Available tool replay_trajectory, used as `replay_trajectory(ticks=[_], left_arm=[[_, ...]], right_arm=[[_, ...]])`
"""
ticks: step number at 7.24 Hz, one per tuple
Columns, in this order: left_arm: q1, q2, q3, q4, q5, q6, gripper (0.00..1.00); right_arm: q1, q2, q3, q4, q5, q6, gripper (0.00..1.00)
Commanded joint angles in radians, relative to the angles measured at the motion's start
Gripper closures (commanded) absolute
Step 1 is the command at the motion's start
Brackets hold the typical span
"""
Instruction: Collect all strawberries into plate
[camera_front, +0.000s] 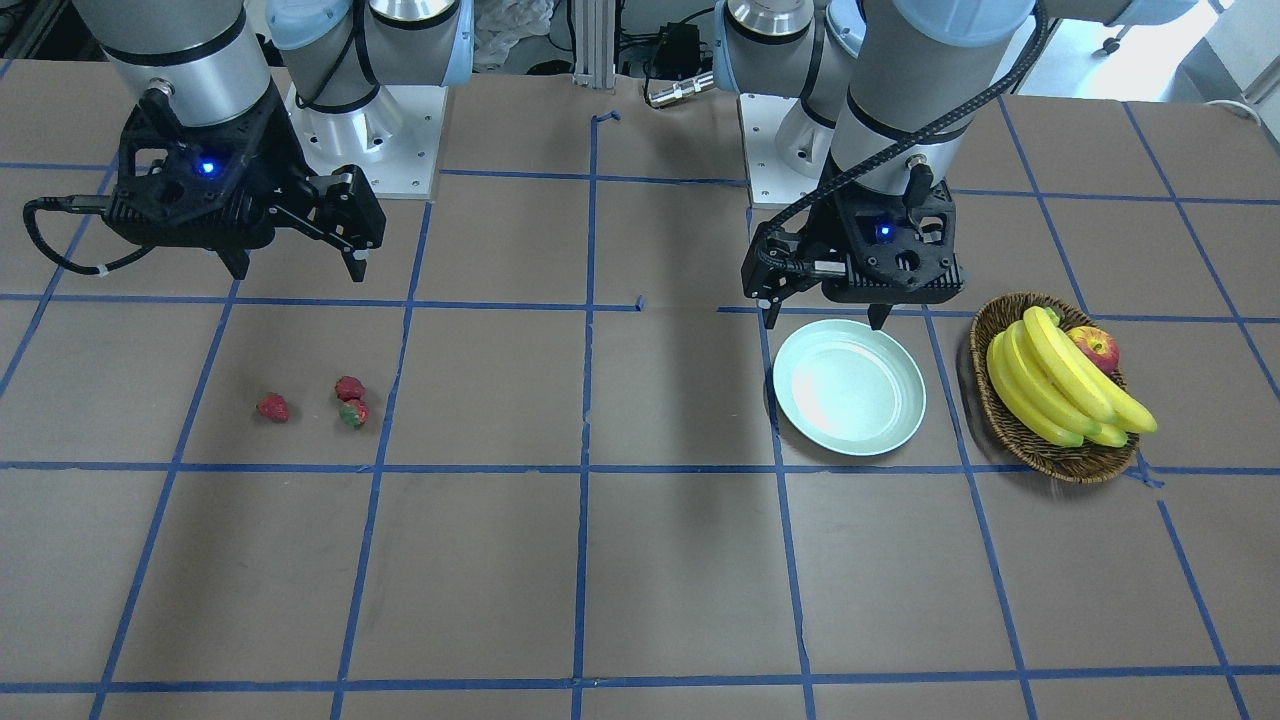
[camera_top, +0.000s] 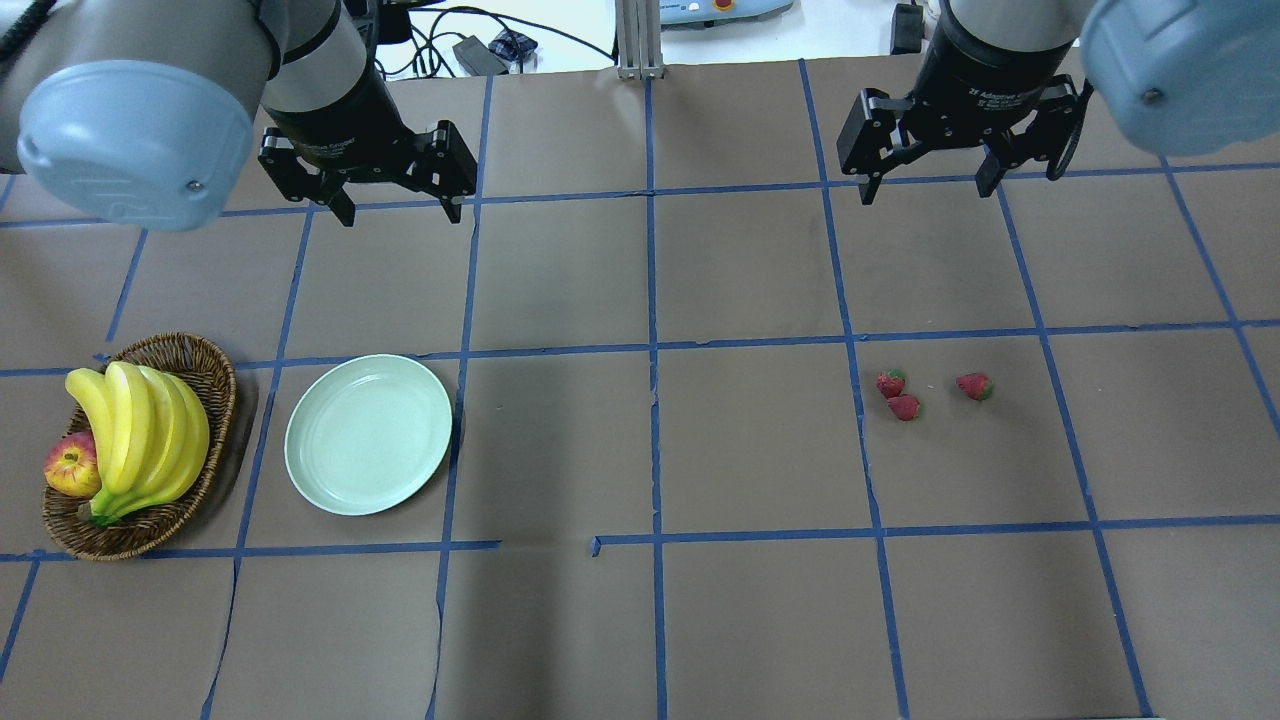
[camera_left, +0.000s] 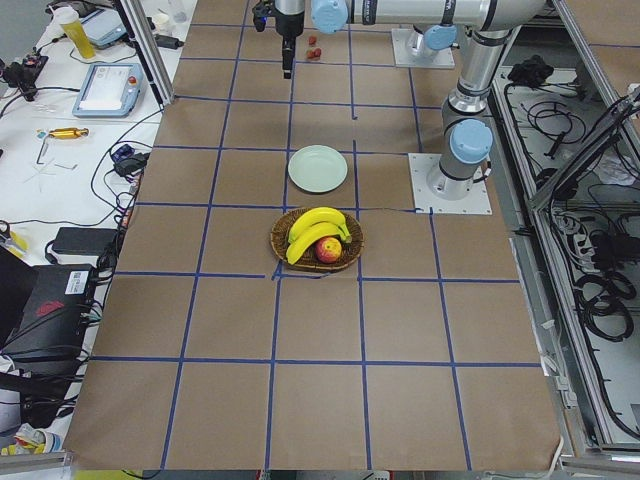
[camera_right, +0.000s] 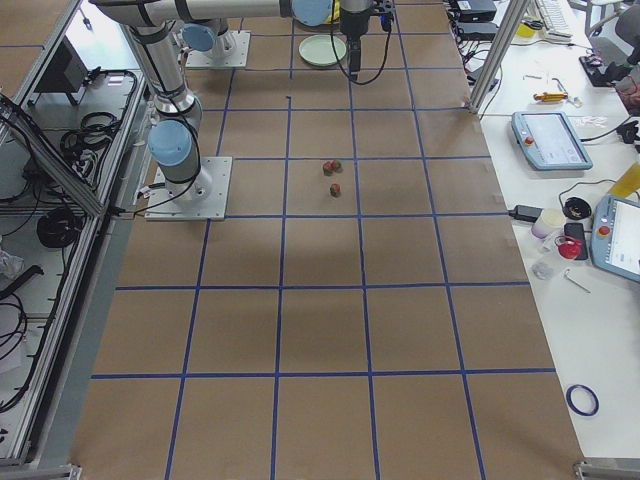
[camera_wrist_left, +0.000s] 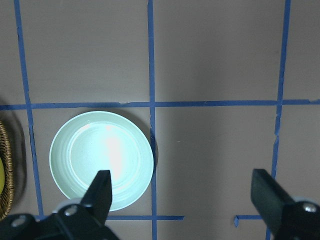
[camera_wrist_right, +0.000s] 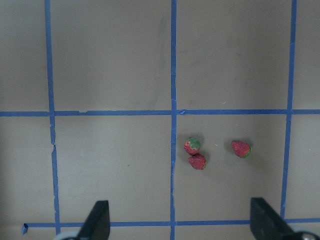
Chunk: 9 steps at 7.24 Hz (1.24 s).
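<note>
- Three small red strawberries with green leafy tops lie on the brown paper surface marked with blue tape squares. They are on my right side. Two are pressed close together, and the lone strawberry lies near them.
- The round pale mint-green plate sits well apart from them on my left, with nothing on it. Just beside it is a brown woven wicker basket holding yellow bananas and a red-yellow apple.
- My left hand hangs above the surface with its fingers spread wide, gripping nothing.
- My right hand is likewise wide apart and bare.
- My left wrist view shows the plate and a sliver of the basket with a bit of banana. My right wrist view shows only the strawberries.
- Only the front-facing view shows a blue light glowing on each hand's housing.
- In the overhead view, white lettering on my right hand begins "2F Adaptive". The rest is too small to read.
</note>
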Motion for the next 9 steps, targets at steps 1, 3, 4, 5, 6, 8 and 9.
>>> replay_trajectory(ticks=[1,3,4,5,6,8,9], left_arm=[[0.001,0.005,0.009,0.001,0.002,0.000,0.00],[0.014,0.008,0.027,-0.006,-0.003,0.012,0.00],[0.030,0.011,0.038,0.004,-0.006,0.015,0.00],[0.045,0.012,0.046,0.007,-0.007,0.019,0.00],[0.060,0.017,0.050,0.004,-0.006,0.038,0.00],[0.059,0.029,-0.003,0.074,0.037,0.046,0.00],[0.055,0.044,-0.063,0.155,0.032,0.012,0.00]], right_arm=[[0.000,-0.002,0.004,0.000,-0.003,0.000,0.00],[0.000,-0.002,0.004,0.000,-0.003,0.000,0.00],[0.000,-0.002,0.004,0.000,-0.003,0.000,0.00],[0.002,0.000,0.004,0.000,-0.002,0.000,0.00],[0.000,-0.002,0.004,0.000,-0.002,0.000,0.00],[0.002,-0.002,0.003,0.000,0.001,0.000,0.00],[0.002,0.000,0.003,0.000,0.001,0.000,0.00]])
